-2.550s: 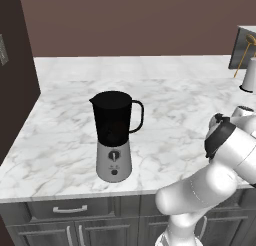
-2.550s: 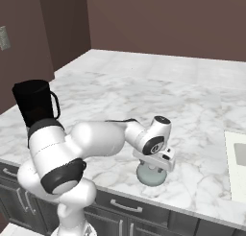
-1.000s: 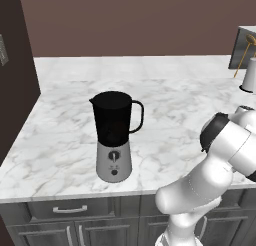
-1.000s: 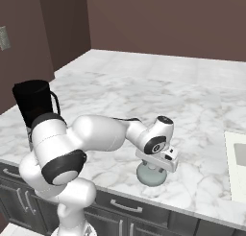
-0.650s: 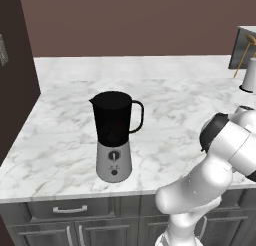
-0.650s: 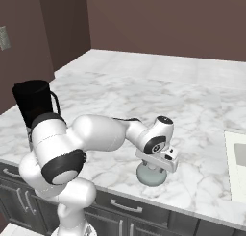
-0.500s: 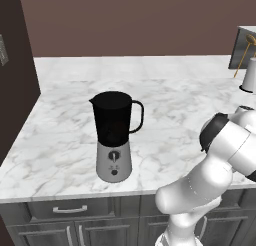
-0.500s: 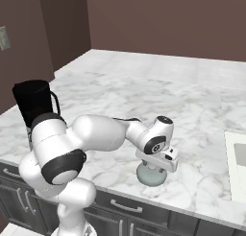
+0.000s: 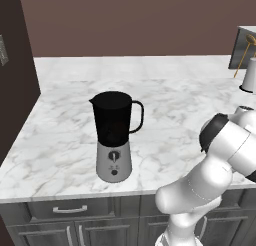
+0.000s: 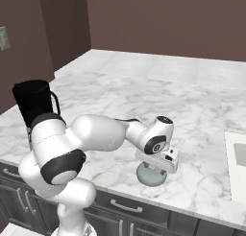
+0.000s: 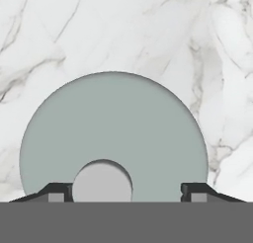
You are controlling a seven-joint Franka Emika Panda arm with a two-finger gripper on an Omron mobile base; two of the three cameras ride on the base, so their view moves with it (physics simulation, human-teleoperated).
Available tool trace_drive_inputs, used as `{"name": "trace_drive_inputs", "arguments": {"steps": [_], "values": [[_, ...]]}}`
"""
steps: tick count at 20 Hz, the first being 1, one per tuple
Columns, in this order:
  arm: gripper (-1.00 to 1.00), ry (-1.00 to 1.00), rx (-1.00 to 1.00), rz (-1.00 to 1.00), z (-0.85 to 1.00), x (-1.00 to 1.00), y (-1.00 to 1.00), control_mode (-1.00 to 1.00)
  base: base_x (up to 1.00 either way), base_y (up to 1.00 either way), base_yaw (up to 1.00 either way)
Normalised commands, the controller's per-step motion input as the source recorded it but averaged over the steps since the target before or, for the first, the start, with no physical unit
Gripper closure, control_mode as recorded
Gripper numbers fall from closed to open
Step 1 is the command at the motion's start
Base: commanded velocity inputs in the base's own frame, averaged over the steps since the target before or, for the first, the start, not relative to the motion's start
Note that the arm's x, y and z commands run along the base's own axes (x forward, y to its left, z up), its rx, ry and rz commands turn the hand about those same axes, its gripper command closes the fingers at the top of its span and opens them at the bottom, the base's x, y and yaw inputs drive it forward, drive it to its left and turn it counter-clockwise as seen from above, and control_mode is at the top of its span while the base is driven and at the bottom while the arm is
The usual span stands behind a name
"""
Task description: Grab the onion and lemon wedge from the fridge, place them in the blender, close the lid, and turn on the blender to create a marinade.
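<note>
One lid (image 11: 113, 138) lies flat, knob upward, between the spread end effector (image 11: 126, 191) fingers.

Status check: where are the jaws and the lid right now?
Gripper open, jaws straddling the knob, not closed on it. Lid flat on the marble counter. Blender stands apart, jar uncovered. Nothing in the way.

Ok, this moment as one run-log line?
stage: lid pickup | gripper: open above lid knob | lid: flat on counter | blender: uncovered

Lid (image 10: 152, 175) on counter (image 10: 192, 100) — blender (image 10: 34, 108) well left.
</note>
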Motion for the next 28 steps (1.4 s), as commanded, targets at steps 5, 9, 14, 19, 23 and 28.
{"name": "trace_drive_inputs", "arguments": {"steps": [5, 9, 14, 19, 23, 28], "values": [[1.00, 0.00, 0.00, 0.00, -0.17, -0.01, 0.09, -1.00, 0.00, 0.00, 0.00], [1.00, 0.00, 0.00, 0.00, -0.12, 0.04, 0.01, -1.00, 0.00, 0.00, 0.00], [1.00, 0.00, 0.00, 0.00, -0.02, 0.00, 0.00, -1.00, 0.00, 0.00, 0.00], [1.00, 0.00, 0.00, 0.00, 0.00, 0.00, 0.00, -1.00, 0.00, 0.00, 0.00], [1.00, 0.03, 0.00, 0.00, 0.11, -0.02, 0.20, -1.00, 0.00, 0.00, 0.00], [1.00, -0.04, 0.00, 0.00, 0.63, -0.23, 0.17, -1.00, 0.00, 0.00, 0.00]]}}
